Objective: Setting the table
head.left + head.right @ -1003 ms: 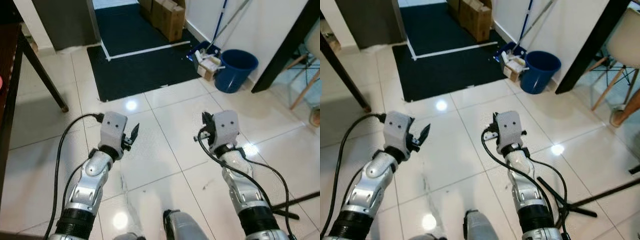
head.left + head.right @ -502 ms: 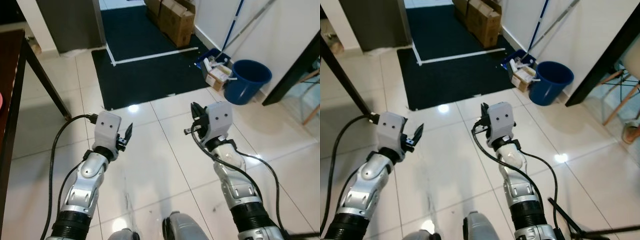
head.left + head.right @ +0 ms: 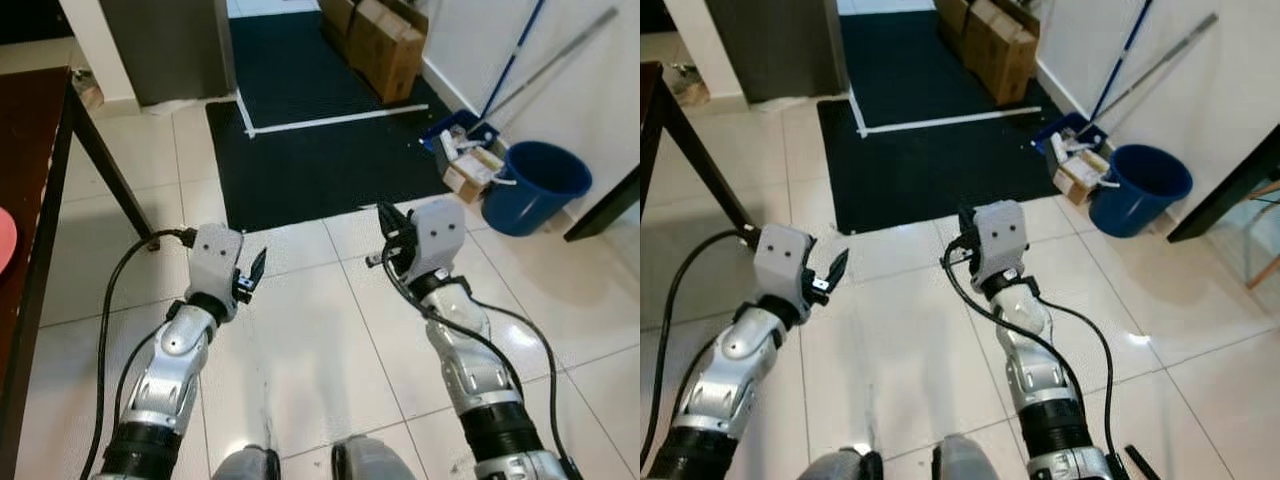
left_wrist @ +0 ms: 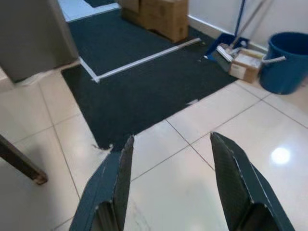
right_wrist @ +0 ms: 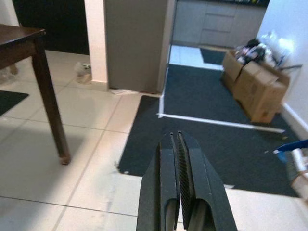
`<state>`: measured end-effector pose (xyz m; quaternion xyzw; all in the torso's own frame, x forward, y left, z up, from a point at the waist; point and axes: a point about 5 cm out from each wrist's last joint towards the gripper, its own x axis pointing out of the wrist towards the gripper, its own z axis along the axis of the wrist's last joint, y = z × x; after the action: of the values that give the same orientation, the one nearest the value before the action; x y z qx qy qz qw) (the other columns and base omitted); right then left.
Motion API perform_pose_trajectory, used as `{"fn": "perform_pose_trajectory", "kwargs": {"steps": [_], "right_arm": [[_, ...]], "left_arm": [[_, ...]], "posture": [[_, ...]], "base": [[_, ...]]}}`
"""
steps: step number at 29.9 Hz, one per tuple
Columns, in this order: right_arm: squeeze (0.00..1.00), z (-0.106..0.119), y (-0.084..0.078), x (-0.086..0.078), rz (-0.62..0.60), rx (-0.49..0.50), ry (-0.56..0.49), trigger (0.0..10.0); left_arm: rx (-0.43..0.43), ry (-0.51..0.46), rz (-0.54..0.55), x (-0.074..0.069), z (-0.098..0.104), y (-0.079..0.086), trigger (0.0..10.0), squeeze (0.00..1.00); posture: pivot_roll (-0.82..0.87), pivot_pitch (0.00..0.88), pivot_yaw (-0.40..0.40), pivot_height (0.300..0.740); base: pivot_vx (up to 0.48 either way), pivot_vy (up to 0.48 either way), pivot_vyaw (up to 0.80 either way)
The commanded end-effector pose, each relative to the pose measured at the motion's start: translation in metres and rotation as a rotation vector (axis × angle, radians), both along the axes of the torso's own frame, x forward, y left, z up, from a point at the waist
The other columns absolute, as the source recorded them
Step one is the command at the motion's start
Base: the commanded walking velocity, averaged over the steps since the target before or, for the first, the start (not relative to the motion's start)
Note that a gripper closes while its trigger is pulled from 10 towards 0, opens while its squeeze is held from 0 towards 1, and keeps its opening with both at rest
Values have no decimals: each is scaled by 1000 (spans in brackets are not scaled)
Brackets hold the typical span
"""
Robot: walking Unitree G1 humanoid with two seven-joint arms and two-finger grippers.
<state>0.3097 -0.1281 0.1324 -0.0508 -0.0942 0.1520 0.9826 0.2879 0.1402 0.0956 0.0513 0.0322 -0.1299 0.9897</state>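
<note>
A dark wooden table (image 3: 28,170) runs along my left side, and the rim of a pink plate (image 3: 4,243) lies on its top at the picture's edge. My left gripper (image 3: 255,270) is held out over the white floor tiles, to the right of the table leg (image 3: 118,185). It is open (image 4: 169,159) and holds nothing. My right gripper (image 3: 387,230) hovers at the near edge of the dark mat (image 3: 320,150). Its fingers (image 5: 169,159) are pressed shut with nothing between them.
A blue bucket (image 3: 535,186) stands at the right by the wall, with a small box (image 3: 468,176) and a dustpan beside it. Mop handles (image 3: 520,55) lean on the wall. Cardboard boxes (image 3: 385,45) sit at the far end of the mat. A grey cabinet (image 3: 165,45) stands beyond the table.
The whole picture has shifted: the table and plate on the left and the bucket have slid right. Both arms have moved a little.
</note>
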Motion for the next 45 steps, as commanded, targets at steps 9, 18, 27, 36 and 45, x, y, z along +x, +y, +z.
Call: {"fn": "perform_pose_trajectory", "kwargs": {"steps": [9, 18, 27, 36, 45], "right_arm": [[0, -1, -2, -1, 10, 292, 105, 10000], [0, 10, -7, 3, -17, 594, 133, 10000], [0, 58, 9, -12, 393, 989, 59, 10000], [0, 81, 37, -44, 815, 947, 58, 10000], [0, 84, 37, -47, 847, 926, 71, 10000]], "left_arm": [[-54, 131, -8, -19, -18, -2, 10000, 0], [-19, 120, -57, -21, -15, -9, 10000, 0], [4, 114, -34, -19, -13, -5, 10000, 0], [11, 98, -17, -17, -7, -1, 10000, 0], [-19, -25, -25, -9, 34, 4, 10000, 0]], "posture": [[-104, 0, 51, 740], [-104, 0, 52, 740], [-105, 0, 58, 740], [-97, 2, 59, 740], [-96, 6, 60, 740]], "base": [[0, 0, 0], [0, 0, 353], [0, 0, 800], [0, 0, 800], [0, 0, 800]]}}
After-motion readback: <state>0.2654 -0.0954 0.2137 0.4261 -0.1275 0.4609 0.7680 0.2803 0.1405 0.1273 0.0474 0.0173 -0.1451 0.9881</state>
